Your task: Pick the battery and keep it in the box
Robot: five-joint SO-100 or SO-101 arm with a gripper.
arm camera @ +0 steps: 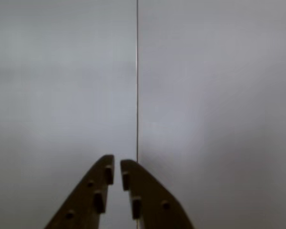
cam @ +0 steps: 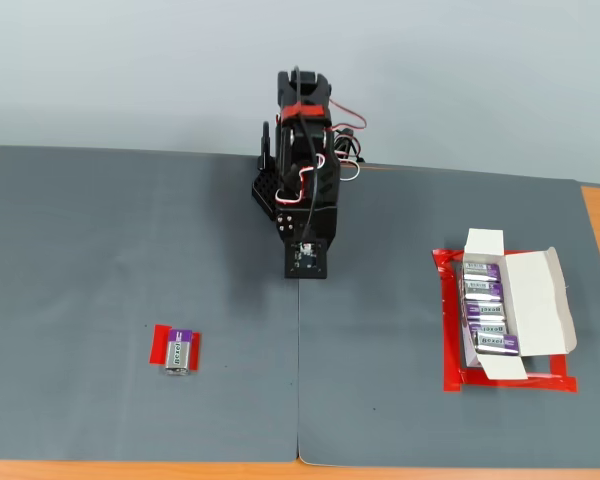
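On mat [cam: 130, 250]: one battery [cam: 179, 352].

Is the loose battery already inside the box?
No. The battery lies on the red tape patch, far left of the box in the fixed view.

Six batteries are showing: one battery [cam: 179, 351] lying on the mat, five batteries [cam: 486, 309] sitting in the box [cam: 536, 297]. One box and two red tape areas [cam: 161, 345] are showing.
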